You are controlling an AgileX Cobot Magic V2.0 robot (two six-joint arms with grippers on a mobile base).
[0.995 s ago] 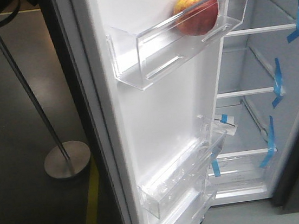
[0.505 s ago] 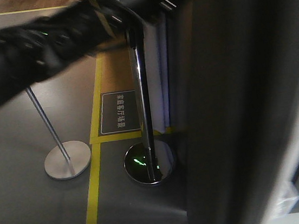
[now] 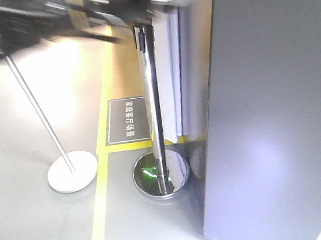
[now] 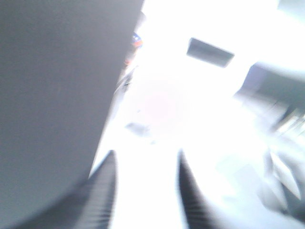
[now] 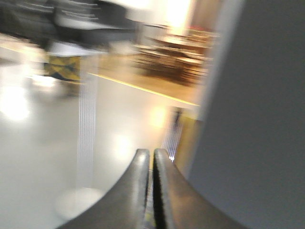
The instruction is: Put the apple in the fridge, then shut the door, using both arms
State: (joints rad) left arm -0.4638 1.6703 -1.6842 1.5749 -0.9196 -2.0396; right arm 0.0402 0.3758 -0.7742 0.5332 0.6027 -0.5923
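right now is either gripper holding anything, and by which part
Nothing is held. The left gripper is open, nothing visible in it; the right gripper is shut and empty beside the door.

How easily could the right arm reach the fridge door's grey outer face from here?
Probably easily. In the wrist view the door fills the space just right of the shut right gripper, and nothing visible stands between them. Blur hides whether they touch.
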